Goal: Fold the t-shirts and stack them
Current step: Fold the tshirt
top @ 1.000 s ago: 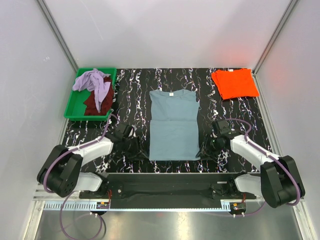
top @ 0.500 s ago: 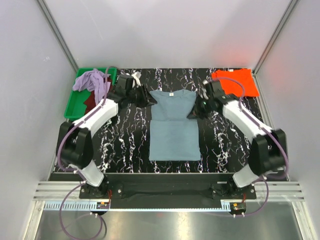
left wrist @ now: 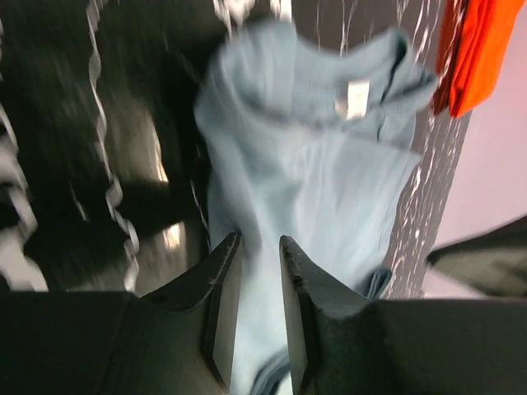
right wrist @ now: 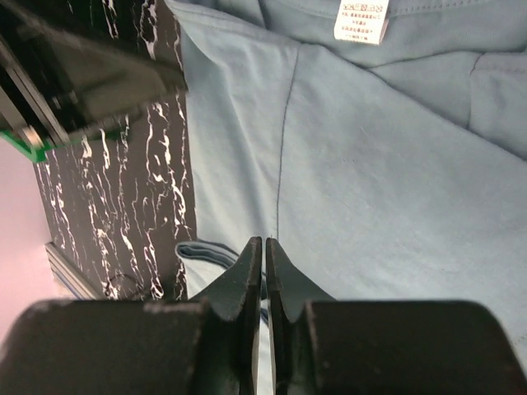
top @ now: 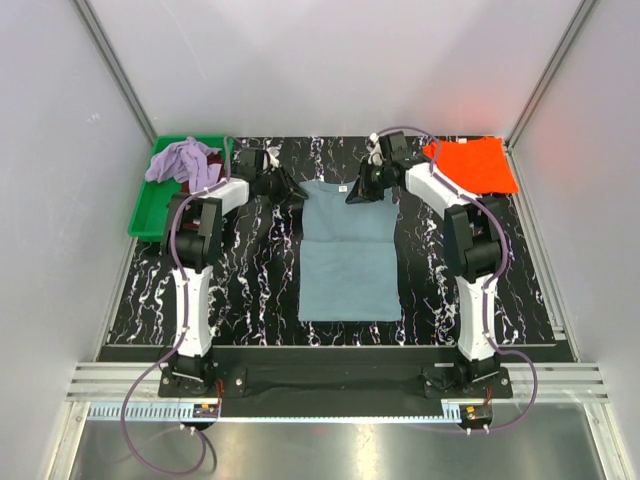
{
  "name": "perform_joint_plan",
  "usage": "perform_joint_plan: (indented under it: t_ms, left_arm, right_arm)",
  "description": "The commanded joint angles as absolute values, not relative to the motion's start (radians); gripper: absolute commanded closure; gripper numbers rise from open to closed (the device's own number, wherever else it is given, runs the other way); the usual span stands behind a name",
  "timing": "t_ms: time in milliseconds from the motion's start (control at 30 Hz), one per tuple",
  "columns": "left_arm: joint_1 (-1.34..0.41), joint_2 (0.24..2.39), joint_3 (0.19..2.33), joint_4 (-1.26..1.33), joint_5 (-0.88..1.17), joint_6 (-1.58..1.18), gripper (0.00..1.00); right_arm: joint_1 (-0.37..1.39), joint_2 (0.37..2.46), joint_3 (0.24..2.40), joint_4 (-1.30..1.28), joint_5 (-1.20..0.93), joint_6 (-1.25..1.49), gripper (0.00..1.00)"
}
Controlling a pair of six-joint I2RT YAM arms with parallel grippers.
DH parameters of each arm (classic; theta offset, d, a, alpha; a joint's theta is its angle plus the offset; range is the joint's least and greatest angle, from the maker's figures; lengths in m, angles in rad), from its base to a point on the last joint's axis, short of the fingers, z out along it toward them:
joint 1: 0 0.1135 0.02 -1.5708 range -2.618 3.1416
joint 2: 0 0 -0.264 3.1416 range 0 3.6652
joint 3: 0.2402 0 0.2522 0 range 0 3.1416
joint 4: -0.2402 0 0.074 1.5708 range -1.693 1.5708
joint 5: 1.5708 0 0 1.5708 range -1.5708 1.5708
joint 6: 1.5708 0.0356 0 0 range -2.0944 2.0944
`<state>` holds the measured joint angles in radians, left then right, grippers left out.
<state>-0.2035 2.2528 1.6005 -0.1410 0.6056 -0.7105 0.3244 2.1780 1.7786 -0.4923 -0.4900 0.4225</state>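
The blue-grey t-shirt (top: 345, 265) lies flat mid-table, collar and white label at the far end, sleeves folded in. My left gripper (top: 293, 190) is at its left shoulder. In the left wrist view the gripper (left wrist: 257, 243) has its jaws partly closed with blue cloth (left wrist: 313, 164) beyond their tips. At the collar's right side sits my right gripper (top: 355, 193). Its jaws (right wrist: 265, 241) are fully closed above the shirt (right wrist: 370, 164). A folded orange t-shirt (top: 470, 165) lies at the back right. The lavender (top: 185, 162) and maroon (top: 180, 186) shirts lie crumpled in the tray.
The green tray (top: 150, 215) stands at the back left, with the left arm reaching past its right side. Both arms stretch far out from their bases along either side of the blue-grey shirt. The orange shirt (left wrist: 478, 49) shows at the left wrist view's upper right.
Both arms swung from the shirt's near corners out to its far end, left to the shoulder, right to the collar. Both sets of jaws narrowed. The shirt's near hem stayed put.
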Motion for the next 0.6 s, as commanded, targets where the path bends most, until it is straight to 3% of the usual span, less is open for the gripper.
perform_joint_plan:
  t_ms: [0, 233, 567]
  left_arm:
    - [-0.189, 2.299, 1.747, -0.097, 0.666, -0.735, 0.71]
    - [-0.183, 2.384, 1.842, -0.098, 0.66, -0.747, 0.7]
    - [-0.153, 2.482, 1.968, -0.183, 0.609, -0.703, 0.69]
  right_arm:
    - [0.314, 2.16, 1.757, -0.42, -0.526, 0.393, 0.89]
    - [0.319, 2.187, 1.68, -0.293, -0.624, 0.422, 0.89]
    - [0.333, 2.264, 1.732, -0.241, -0.66, 0.459, 0.89]
